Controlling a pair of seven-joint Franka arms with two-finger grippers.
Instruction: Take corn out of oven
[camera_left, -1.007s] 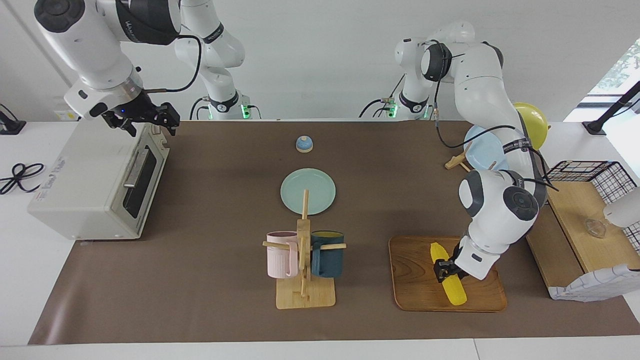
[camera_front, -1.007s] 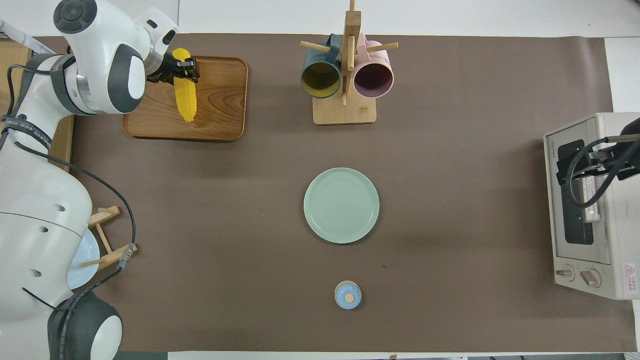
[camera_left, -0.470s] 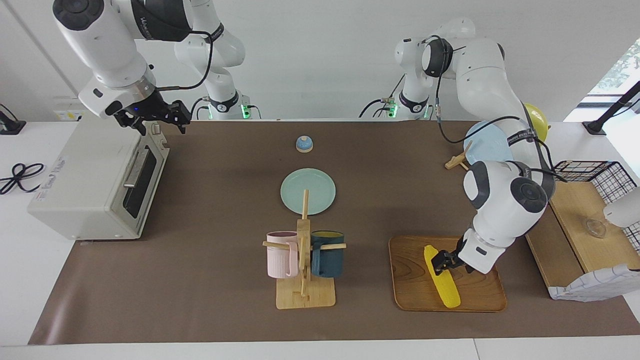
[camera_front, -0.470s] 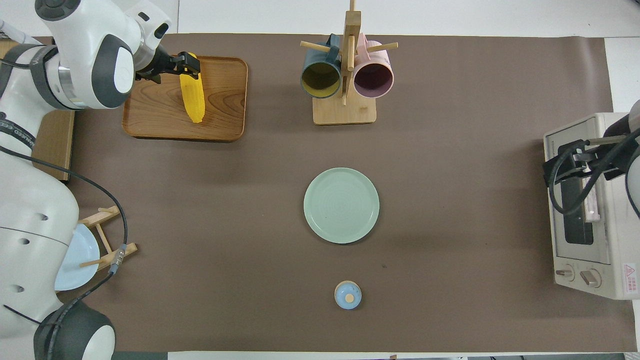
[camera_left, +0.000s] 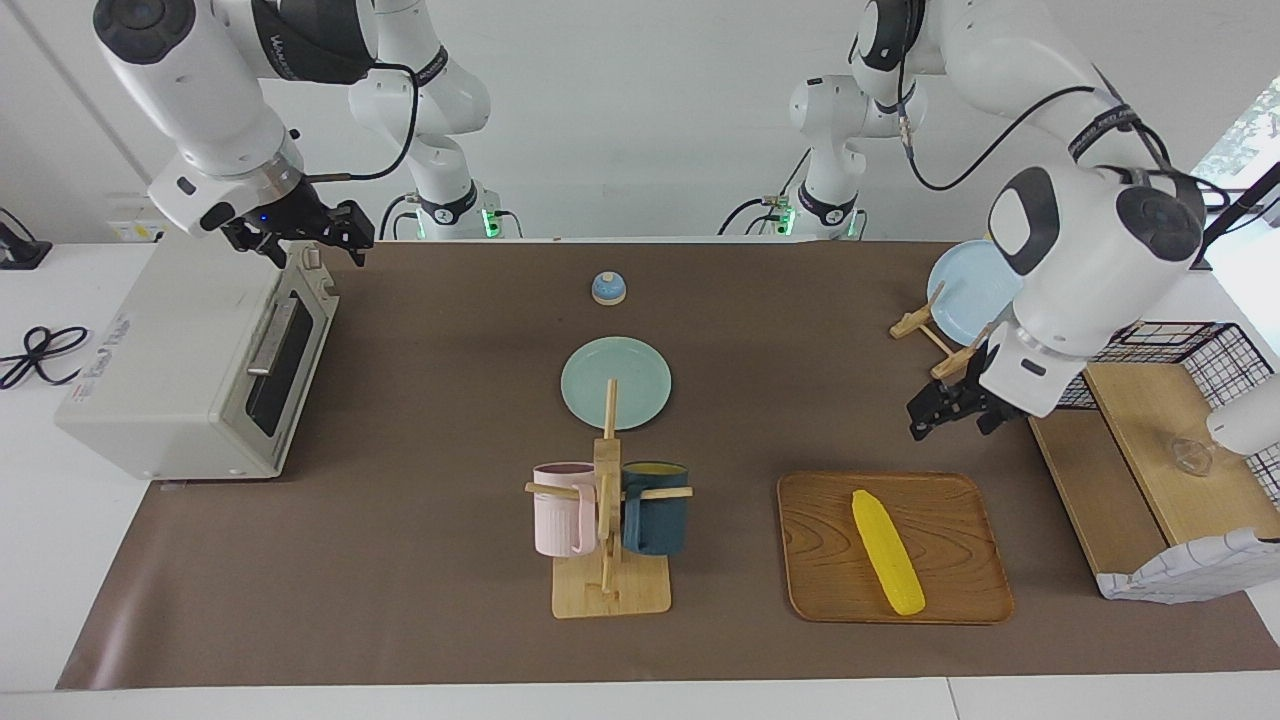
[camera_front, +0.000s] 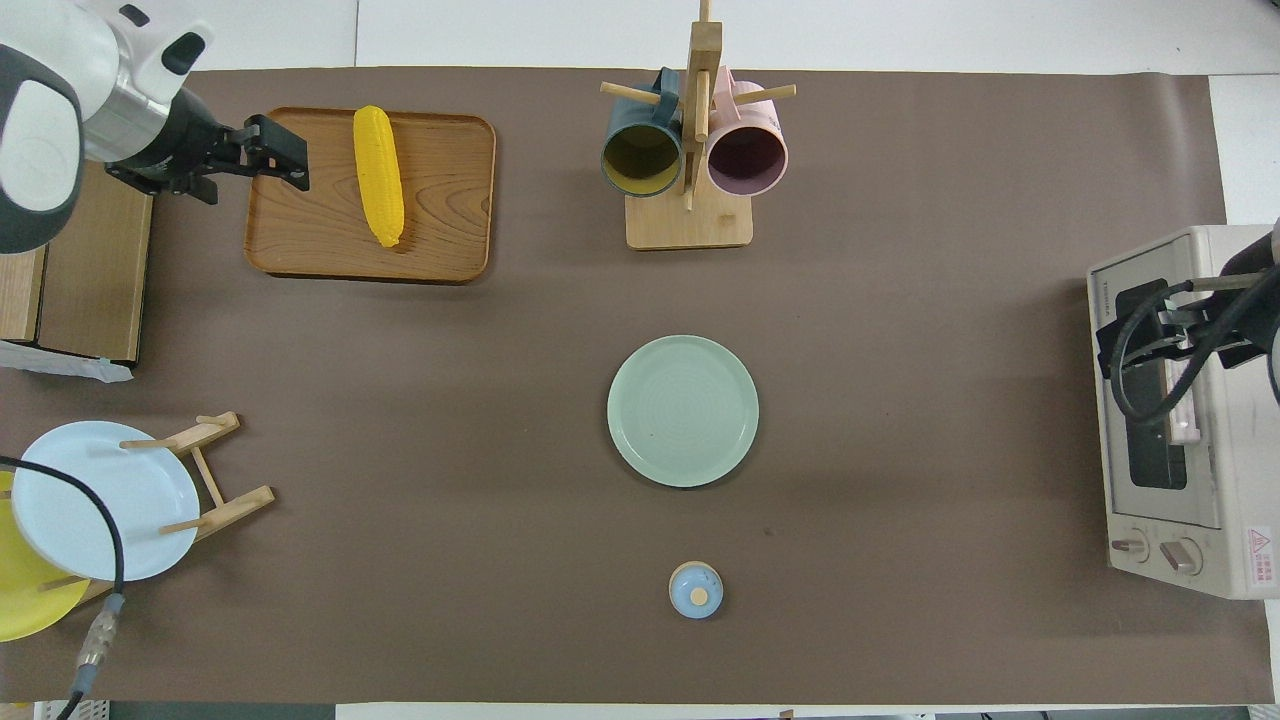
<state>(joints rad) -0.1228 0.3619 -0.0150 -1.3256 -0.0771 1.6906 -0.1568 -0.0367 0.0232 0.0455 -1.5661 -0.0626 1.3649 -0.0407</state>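
Left pincer (camera_left: 950, 412) is spread and empty, up in the air over the edge of the wooden tray (camera_left: 975, 540). 1 second back it was pinched on the corn (camera_left: 887, 551) down at the tray; half a second back the fingers had let go but it was low beside the cob. Now it has lifted clear and pulled back toward its own end of the counter. Corn lies flat on the tray, untouched.

Right pincer (camera_left: 300, 240) is spread, holding nothing, hovering over the top edge of the oven (camera_left: 165, 370) near the door handle side. It has barely shifted across the last second. Oven door (camera_left: 285, 355) reads as shut in both views, handle bar against the front.

My read: corn is out of the oven and parked on the tray, door closed, both pincers free. Task looks essentially done; what's left is just retracting the arms. Only risk I see is the cob rolling on the flat tray, but the raised rim should stop it.
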